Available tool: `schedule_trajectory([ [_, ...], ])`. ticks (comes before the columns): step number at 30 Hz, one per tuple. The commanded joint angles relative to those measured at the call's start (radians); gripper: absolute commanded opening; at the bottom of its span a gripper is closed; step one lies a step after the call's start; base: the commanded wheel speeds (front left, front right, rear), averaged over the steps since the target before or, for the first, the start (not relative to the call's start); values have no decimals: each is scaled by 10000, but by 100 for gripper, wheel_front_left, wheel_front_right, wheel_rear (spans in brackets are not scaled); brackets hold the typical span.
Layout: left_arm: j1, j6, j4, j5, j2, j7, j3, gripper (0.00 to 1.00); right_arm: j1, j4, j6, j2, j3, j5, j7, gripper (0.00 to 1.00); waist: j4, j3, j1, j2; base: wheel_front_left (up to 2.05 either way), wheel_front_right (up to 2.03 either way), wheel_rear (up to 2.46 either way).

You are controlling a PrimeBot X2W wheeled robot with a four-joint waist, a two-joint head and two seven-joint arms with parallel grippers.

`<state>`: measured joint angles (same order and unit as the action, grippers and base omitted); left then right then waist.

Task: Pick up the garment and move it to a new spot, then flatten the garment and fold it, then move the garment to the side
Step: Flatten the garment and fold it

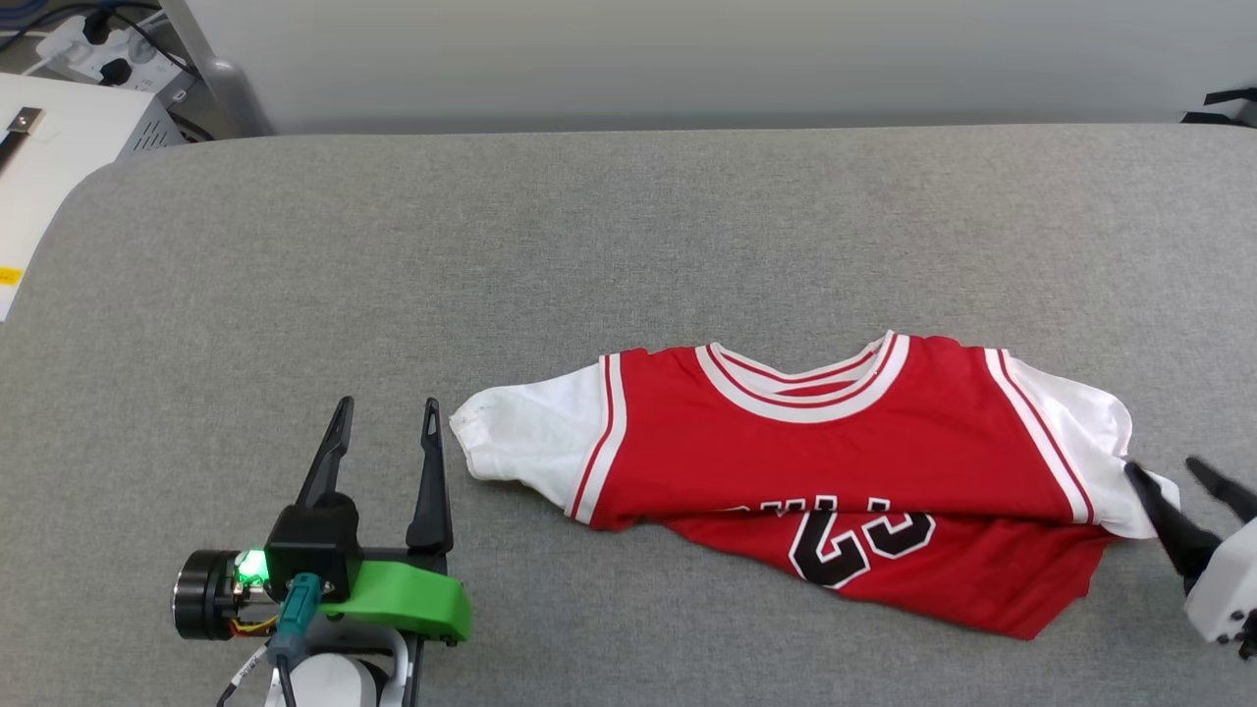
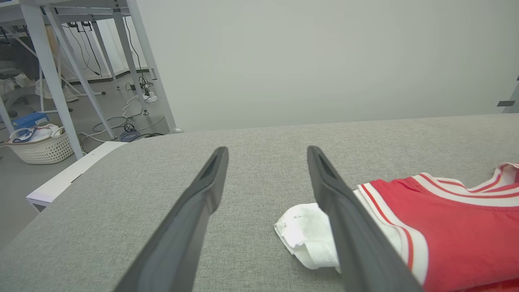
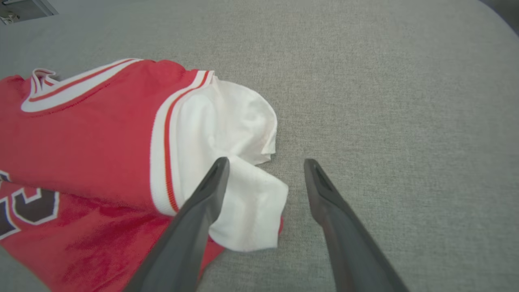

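Observation:
The garment (image 1: 835, 442) is a red jersey with white sleeves, lying folded across the middle on the grey padded table (image 1: 589, 245), collar away from me and the number 23 upright on the lower layer. My left gripper (image 1: 385, 422) is open just left of the left sleeve (image 2: 304, 235), touching nothing. My right gripper (image 1: 1169, 471) is open at the right sleeve (image 3: 239, 162), one finger over the sleeve's edge and the other over bare table, with no cloth held between them.
The table's far edge meets a pale wall. A white side bench (image 1: 49, 157) with a power strip stands at the far left. Off the table's left end are metal frame legs (image 2: 52, 73), cables and a white basket (image 2: 40, 146) on the floor.

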<state>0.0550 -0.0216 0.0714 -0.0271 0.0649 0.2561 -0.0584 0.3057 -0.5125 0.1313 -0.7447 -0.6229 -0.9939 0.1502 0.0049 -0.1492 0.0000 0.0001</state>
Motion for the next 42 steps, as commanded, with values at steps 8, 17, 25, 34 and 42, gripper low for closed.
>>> schedule_trajectory([
  [8, -189, 33, -153, 24, 28, 57, 21, 100, 258, 1431, -6, -118, 2193, 1752, 0, 100, 90, 33, 0, -1, 0, 0, 0],
  [17, 252, 114, -461, 99, 19, 57, -143, 100, 1654, 3811, -6, -723, 2489, 3059, -4092, 100, 530, -616, 0, -1, 0, 0, 0],
  [25, 732, 102, -582, 44, -29, 57, -341, 100, 2887, 3844, -6, -958, 1117, 2476, -8196, 100, 961, -1379, 0, -1, 0, 0, 0],
  [34, 1215, 71, -629, -47, -83, 57, -558, 100, 3703, 2062, -6, -549, 197, 2509, -9235, 100, 1424, -2259, 0, -1, 0, 0, 0],
  [42, 1378, -3, -618, -89, -106, 57, -554, 100, 3542, 1319, -6, -425, -894, 2124, -9371, 100, 1461, -2531, 0, -1, 0, 0, 0],
])
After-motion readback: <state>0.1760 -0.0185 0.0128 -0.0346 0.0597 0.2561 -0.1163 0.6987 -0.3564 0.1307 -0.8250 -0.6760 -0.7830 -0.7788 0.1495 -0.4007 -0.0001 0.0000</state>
